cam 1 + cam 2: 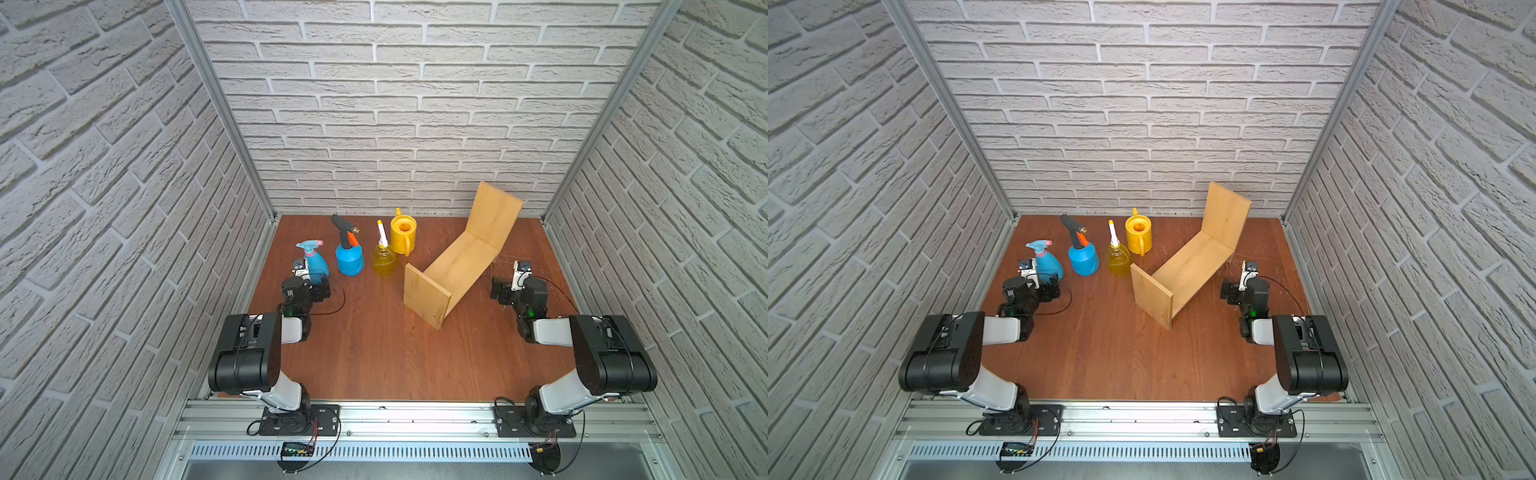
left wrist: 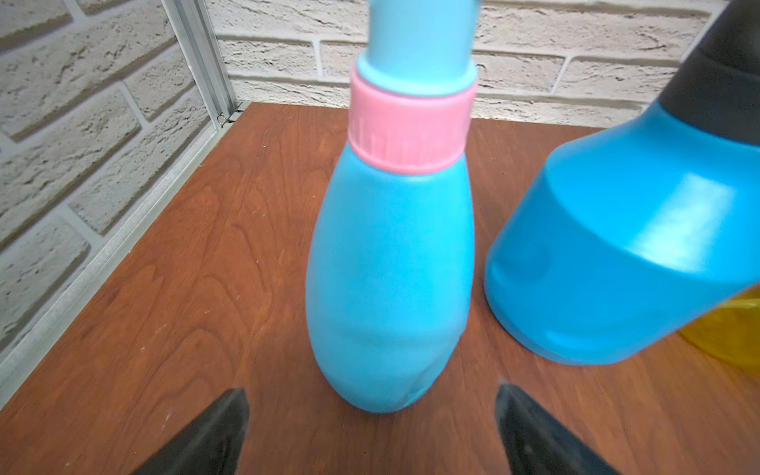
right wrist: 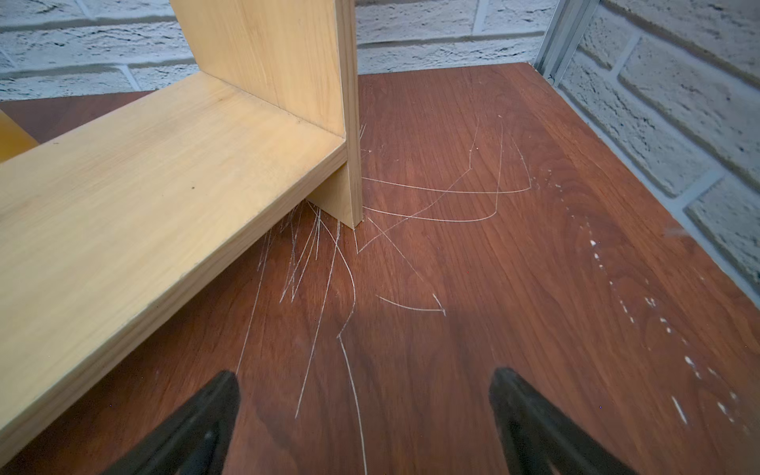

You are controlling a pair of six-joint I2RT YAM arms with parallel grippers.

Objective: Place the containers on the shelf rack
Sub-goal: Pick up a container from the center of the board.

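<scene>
Left gripper (image 2: 372,397), jaws wide and empty, sits just short of the light-blue spray bottle (image 2: 390,267) at 10 o'clock on the table (image 1: 374,353). We lose its head in the wrist view and its base behind the gripper in both top views. Pressure sprayer (image 1: 350,259), yellow spray bottle (image 1: 385,262) and watering can (image 1: 403,237) run toward 12. Shelf rack (image 1: 457,266) at 1; right gripper (image 3: 365,376), also wide and empty, near it, apart.

Four containers (image 1: 350,261) (three sprayers (image 1: 384,261), one watering can (image 1: 402,237)), one shelf rack (image 1: 457,266), two arms (image 1: 245,353), seemingly two fingers (image 2: 218,432) each.
</scene>
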